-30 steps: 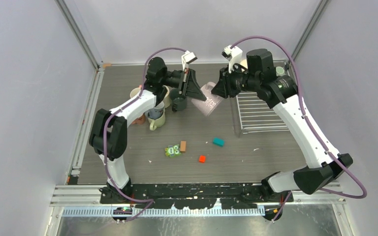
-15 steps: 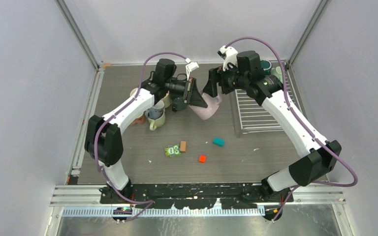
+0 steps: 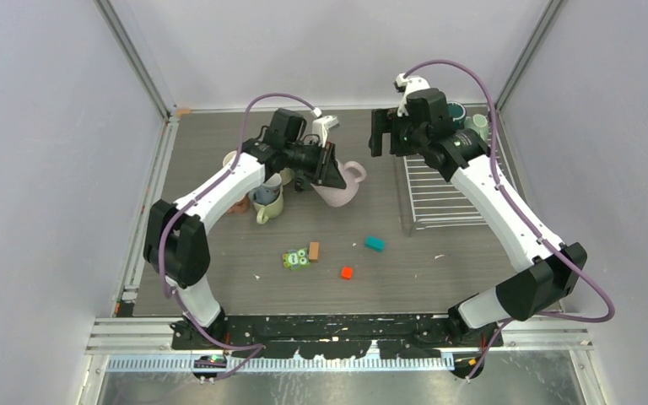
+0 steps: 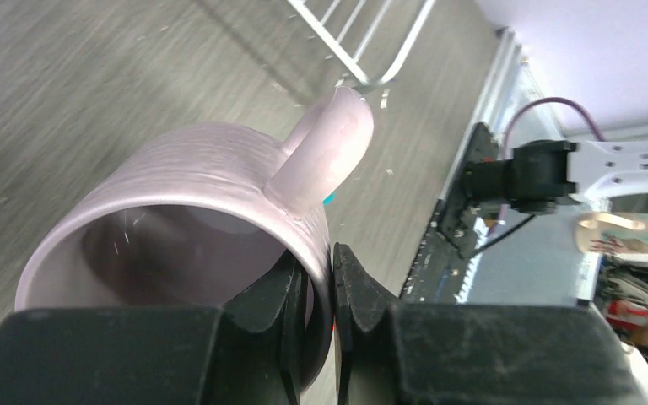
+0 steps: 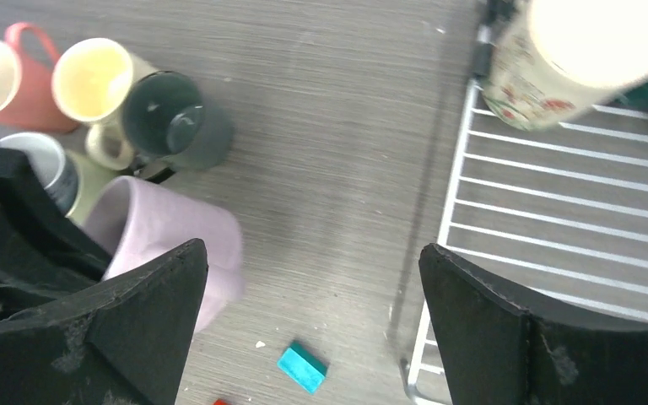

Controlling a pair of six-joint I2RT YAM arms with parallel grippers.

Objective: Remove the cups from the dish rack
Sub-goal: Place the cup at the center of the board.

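Grey wood-grain table (image 3: pixel 211 143). Left of the dish rack (image 3: pixel 443 194), my left gripper (image 4: pixel 316 260) pinches the tilted mauve mug (image 4: pixel 202 169) by its rim wall. My right gripper (image 5: pixel 310 253) hangs wide open beside the rack's left edge. Only its wrist view shows a cream mug (image 5: pixel 557 67) on the rack.

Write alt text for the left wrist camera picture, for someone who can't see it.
A mauve-pink mug, seen close up, is pinched by its rim between the left arm's black jaws, its handle toward the top right. Below it lies a grey wood-grain table, with a corner of the white wire dish rack at the top.
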